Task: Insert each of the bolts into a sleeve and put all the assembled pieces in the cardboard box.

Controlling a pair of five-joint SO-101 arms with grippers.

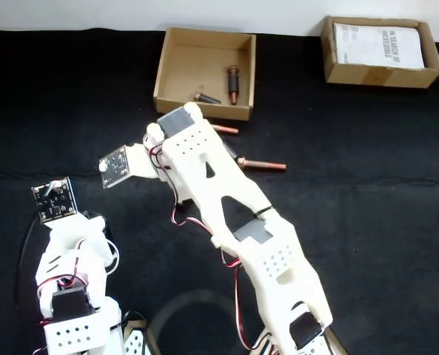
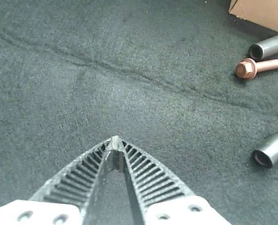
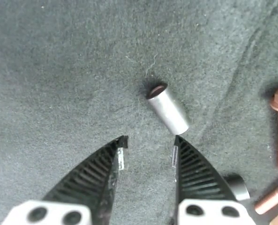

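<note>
Task partly done: two assembled pieces (image 1: 232, 83) lie in the cardboard box (image 1: 166, 70), and two bolts (image 1: 263, 164) lie loose on the counter (image 1: 71, 111). The right gripper (image 3: 149, 140) is spread, a bare sleeve (image 3: 168, 109) just ahead of its tips. The left gripper (image 2: 114, 142) is pressed together, empty.

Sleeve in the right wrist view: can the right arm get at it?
Probably yes. The right pincer is open just short of the sleeve, with bare cloth between. The sleeve lies off-centre to it, so a slight sideways shift looks needed.
</note>
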